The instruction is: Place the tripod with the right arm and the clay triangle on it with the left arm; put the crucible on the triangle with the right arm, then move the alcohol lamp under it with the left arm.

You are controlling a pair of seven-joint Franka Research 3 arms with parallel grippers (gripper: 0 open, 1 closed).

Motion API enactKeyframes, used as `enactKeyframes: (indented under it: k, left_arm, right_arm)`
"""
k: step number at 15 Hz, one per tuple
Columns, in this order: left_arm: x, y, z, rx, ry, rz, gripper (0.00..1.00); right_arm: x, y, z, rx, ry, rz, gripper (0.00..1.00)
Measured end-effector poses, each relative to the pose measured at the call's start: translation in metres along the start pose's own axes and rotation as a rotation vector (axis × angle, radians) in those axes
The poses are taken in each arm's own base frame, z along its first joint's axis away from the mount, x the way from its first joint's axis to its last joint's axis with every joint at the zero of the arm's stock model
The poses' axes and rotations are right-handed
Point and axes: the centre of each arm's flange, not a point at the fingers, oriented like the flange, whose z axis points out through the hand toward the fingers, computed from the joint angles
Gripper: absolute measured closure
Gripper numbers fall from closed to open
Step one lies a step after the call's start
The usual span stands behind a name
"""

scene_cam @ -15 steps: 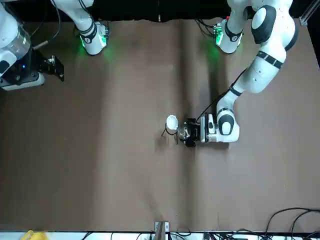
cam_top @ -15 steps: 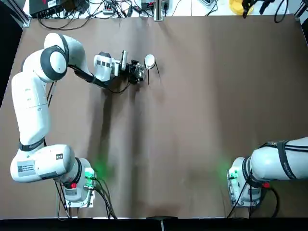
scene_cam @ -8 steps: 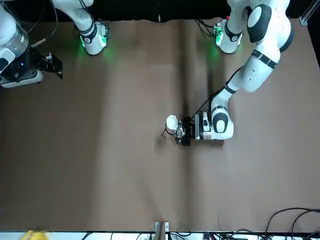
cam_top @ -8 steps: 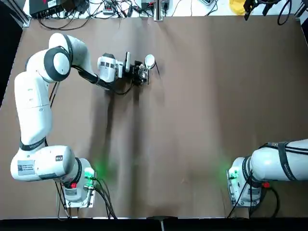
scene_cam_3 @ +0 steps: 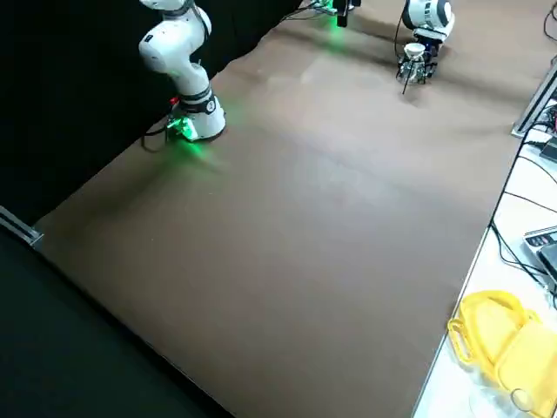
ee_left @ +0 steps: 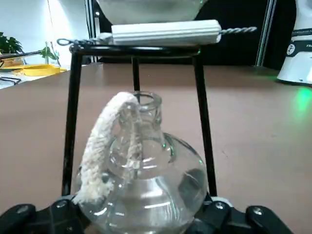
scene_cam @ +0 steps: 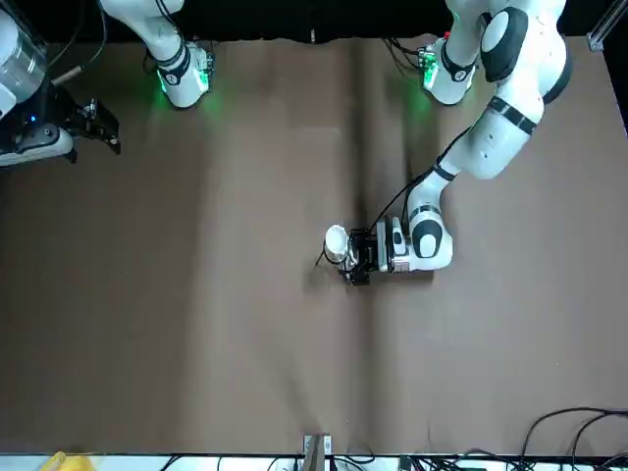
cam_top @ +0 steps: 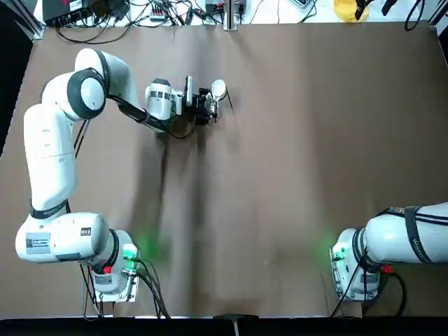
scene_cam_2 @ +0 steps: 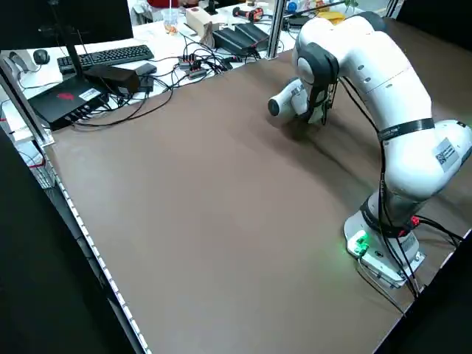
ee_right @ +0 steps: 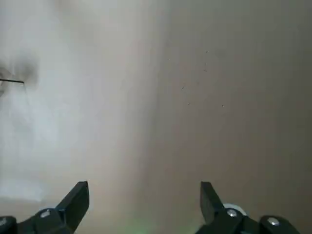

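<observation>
My left gripper (ee_left: pixel 141 214) is clamped on the upright alcohol lamp (ee_left: pixel 146 180), beneath the standing tripod (ee_left: pixel 207 122); my right gripper (ee_right: pixel 145 207) hovers, fingers apart.

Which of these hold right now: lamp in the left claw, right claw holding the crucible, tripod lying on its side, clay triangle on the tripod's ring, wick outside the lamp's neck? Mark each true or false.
1. The left claw has the alcohol lamp between its fingers. True.
2. The right claw is holding the crucible. False: its fingers are apart with nothing between them, and the crucible sits on the clay triangle.
3. The tripod lies on its side. False: it stands upright.
4. The clay triangle rests on the tripod's ring. True.
5. The wick stays entirely inside the lamp. False: part of it hangs out over the neck.
</observation>
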Motion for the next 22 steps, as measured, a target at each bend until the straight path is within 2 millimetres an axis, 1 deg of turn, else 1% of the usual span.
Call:
enactKeyframes:
  k: [4,7,8,10,12,13,15,16,20,22]
  left_arm:
    - [0.001,0.001,0.004,0.012,-0.001,-0.011,0.23]
    - [0.003,0.005,0.013,0.016,0.006,-0.024,0.23]
    - [0.004,0.008,0.02,0.02,0.009,-0.027,0.23]
    - [0.007,0.008,0.026,0.027,0.01,-0.03,0.23]
    - [0.007,0.008,0.027,0.034,0.012,-0.036,0.23]
    - [0.007,0.008,0.027,0.04,0.014,-0.041,0.22]
    - [0.007,0.008,0.027,0.045,0.013,-0.044,0.05]
    - [0.006,0.008,0.027,0.046,0.012,-0.045,0.0]
    - [0.006,0.008,0.027,0.047,0.011,-0.047,0.0]
    - [0.006,0.008,0.027,0.048,0.011,-0.047,0.0]
  right_arm:
    - [0.0,0.003,-0.001,0.005,0.002,0.032,0.0]
    - [0.0,0.021,-0.001,0.021,0.003,0.096,0.0]
    - [-0.001,0.034,-0.001,0.036,0.003,0.15,0.0]
    - [-0.002,0.039,-0.001,0.039,0.003,0.172,0.0]
    - [-0.002,0.043,-0.001,0.039,0.003,0.181,0.0]
    - [-0.002,0.044,0.0,0.039,0.0,0.183,0.0]
    - [-0.002,0.045,0.004,0.039,-0.009,0.184,0.0]
    - [-0.002,0.046,0.006,0.039,-0.014,0.188,0.0]
    - [-0.004,0.065,0.008,0.039,-0.015,0.226,0.0]
    - [-0.004,0.067,0.008,0.041,-0.01,0.232,0.0]
